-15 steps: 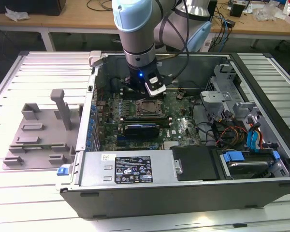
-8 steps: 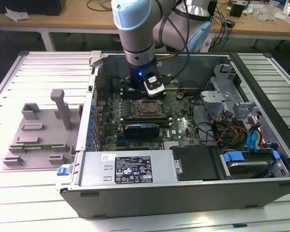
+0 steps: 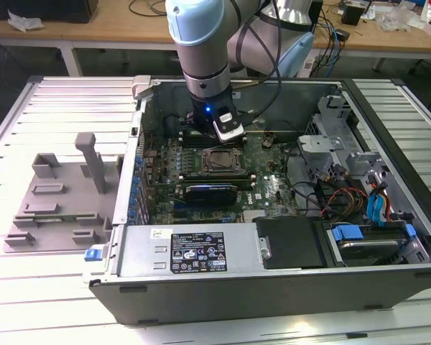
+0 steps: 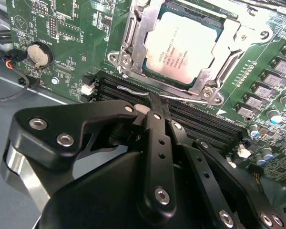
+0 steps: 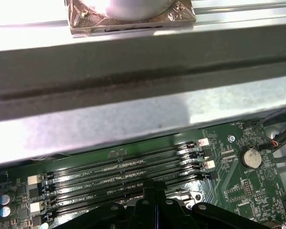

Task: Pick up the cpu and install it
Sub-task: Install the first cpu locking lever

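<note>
Now my gripper point(image 4: 158, 107) is pinched shut on nothing, its tips down by the thin wire lever point(image 4: 167, 97) beside the chip point(image 4: 186, 50). The chip sits flat in its socket point(image 3: 221, 161) — so I push slowly and keep off its shiny top.

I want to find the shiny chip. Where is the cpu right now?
The cpu sits in its metal socket frame on the green motherboard, just beyond the gripper in the second wrist view.
</note>
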Robot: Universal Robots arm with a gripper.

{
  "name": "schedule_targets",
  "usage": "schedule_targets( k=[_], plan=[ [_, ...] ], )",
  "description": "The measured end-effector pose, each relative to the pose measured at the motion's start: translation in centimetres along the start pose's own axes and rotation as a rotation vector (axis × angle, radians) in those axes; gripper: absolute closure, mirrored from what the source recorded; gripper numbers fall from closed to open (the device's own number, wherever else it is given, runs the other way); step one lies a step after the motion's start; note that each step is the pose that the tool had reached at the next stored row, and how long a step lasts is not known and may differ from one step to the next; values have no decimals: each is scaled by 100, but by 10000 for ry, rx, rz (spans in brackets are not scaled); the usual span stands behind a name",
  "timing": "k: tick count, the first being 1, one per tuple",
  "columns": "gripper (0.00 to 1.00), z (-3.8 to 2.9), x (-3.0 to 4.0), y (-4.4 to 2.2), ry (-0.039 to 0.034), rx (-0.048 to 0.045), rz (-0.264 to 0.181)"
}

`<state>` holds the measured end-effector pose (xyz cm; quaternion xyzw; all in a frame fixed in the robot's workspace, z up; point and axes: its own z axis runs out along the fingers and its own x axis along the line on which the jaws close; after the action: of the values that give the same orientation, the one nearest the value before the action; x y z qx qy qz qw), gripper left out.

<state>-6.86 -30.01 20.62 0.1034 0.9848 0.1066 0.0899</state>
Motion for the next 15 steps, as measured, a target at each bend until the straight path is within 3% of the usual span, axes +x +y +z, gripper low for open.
schedule_targets(
  k=[15],
  plan=[
    [89,86,-17,-15,-30,99,-16]
  ],
)
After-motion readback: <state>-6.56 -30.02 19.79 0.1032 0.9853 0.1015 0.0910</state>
